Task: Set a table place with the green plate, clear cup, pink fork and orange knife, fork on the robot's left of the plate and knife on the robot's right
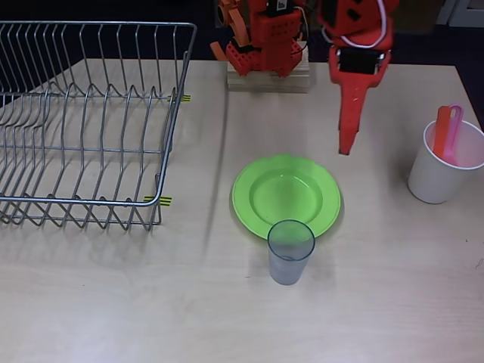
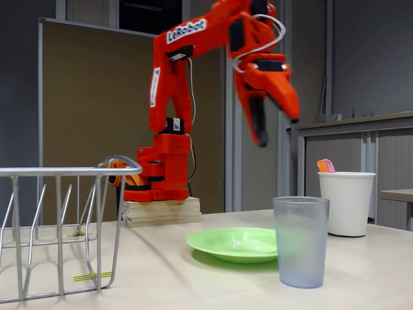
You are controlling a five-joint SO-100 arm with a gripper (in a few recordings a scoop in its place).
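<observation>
Looking down in the overhead view: the green plate (image 1: 286, 195) sits mid-table, the clear cup (image 1: 290, 252) touching its rim at 6 o'clock. The pink fork (image 1: 452, 134) and orange knife (image 1: 441, 131) stand in a white paper cup (image 1: 442, 168) at the plate's 3 o'clock. A dish rack (image 1: 91, 125) lies at 9 o'clock.

Fixed view: I see my gripper (image 2: 279, 129) raised, jaws apart, empty. Risk, I judge: reaching for the utensils could tip the light paper cup.
</observation>
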